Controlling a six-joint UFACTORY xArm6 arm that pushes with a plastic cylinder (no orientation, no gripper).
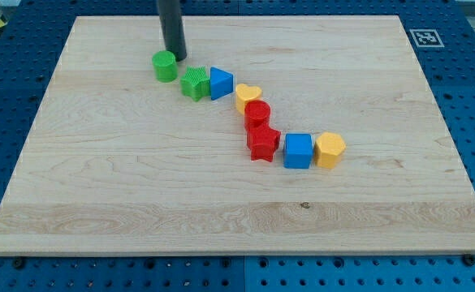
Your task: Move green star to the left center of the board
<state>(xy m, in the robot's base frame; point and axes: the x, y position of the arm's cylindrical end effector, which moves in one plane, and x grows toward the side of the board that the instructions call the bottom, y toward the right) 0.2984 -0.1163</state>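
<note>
The green star lies on the wooden board in the upper left part of the view, touching a blue triangle on its right. A green cylinder stands just to its upper left. My tip is at the top of the view, right behind the green cylinder and slightly to its right, up and left of the green star.
A chain of blocks runs down to the right: yellow heart, red cylinder, red star, blue cube, yellow hexagon. A marker tag sits beyond the board's top right corner.
</note>
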